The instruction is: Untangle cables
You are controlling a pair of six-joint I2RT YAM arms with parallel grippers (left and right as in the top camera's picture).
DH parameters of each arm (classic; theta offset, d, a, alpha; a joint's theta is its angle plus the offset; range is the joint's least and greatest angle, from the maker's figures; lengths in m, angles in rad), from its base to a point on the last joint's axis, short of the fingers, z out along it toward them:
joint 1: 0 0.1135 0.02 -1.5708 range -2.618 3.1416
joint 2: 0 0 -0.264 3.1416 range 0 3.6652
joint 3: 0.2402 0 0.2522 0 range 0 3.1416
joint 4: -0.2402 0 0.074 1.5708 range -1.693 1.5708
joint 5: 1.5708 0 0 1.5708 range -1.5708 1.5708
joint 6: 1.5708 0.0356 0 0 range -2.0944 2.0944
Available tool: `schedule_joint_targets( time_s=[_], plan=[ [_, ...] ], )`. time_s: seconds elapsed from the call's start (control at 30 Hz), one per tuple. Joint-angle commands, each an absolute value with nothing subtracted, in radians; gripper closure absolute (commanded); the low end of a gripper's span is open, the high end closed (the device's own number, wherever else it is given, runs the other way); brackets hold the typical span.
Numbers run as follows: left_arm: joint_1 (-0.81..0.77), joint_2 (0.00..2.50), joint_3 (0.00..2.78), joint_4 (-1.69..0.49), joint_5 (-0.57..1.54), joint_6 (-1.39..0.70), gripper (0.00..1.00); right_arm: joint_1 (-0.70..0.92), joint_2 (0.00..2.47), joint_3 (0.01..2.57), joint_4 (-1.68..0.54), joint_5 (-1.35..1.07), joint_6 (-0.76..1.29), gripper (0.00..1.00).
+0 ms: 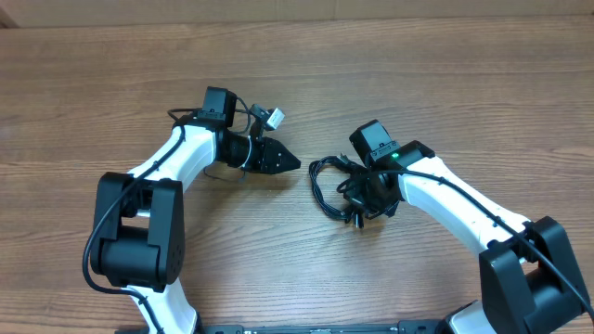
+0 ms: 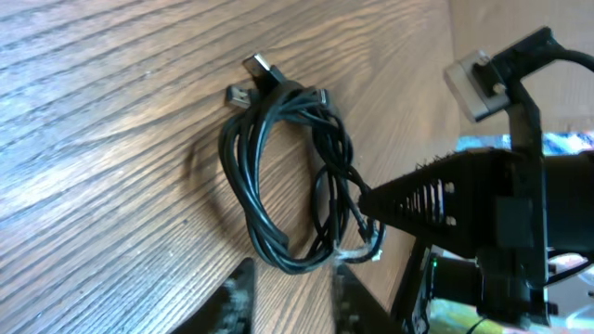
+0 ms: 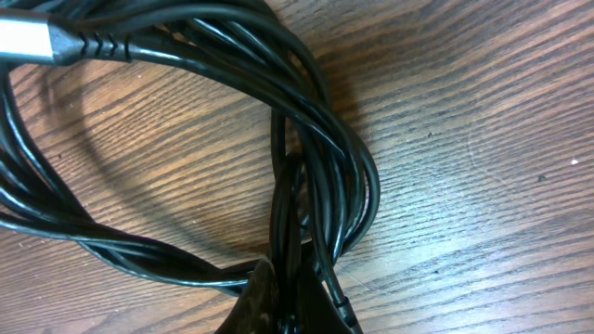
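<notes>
The cables [image 1: 325, 181] lie as one coiled black bundle on the wooden table between the two arms. In the left wrist view the cables [image 2: 251, 176] form an upright oval loop with plug ends [image 2: 260, 67] at the top. My left gripper [image 1: 295, 160] sits just left of the bundle; its fingers [image 2: 237, 301] stand slightly apart over bare wood, holding nothing. My right gripper [image 1: 357, 206] is at the bundle's right side. Its jaws [image 3: 290, 306] are shut on a few strands of the cables [image 3: 316, 121], and a silver plug [image 3: 19, 37] shows at the upper left.
The right arm's wrist camera [image 2: 478, 83] and body fill the right of the left wrist view. A wrist camera [image 1: 276, 118] sticks out beside the left wrist. Both arm bases [image 1: 139, 232] stand near the table's front edge.
</notes>
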State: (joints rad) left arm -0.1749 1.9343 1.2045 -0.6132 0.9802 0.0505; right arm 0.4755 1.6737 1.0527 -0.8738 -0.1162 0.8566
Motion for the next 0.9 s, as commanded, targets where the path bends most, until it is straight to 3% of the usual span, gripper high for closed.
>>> schedule_joint_targets(
  time_s=[0.0,0.27,0.33,0.6,0.87],
  plan=[
    [-0.191,1.942,1.209,-0.61,0.905,-0.034,0.68,0.471,1.662,1.046,-0.873,-0.125,0.855,0.96],
    [-0.323,1.942,1.209,-0.559,0.744,-0.131,0.63,0.471,1.663,1.046,-0.843,-0.157,0.855,0.96],
    [-0.368,1.942,1.209,-0.546,0.65,-0.182,0.64,0.471,1.663,1.046,-0.82,-0.183,0.855,0.96],
    [-0.392,1.942,1.209,-0.542,0.612,-0.216,0.73,0.471,1.663,1.028,-0.748,-0.192,0.91,0.96],
    [-0.39,1.942,1.209,-0.545,0.591,-0.229,0.68,0.47,1.663,0.869,-0.453,-0.324,0.994,0.96]
  ],
)
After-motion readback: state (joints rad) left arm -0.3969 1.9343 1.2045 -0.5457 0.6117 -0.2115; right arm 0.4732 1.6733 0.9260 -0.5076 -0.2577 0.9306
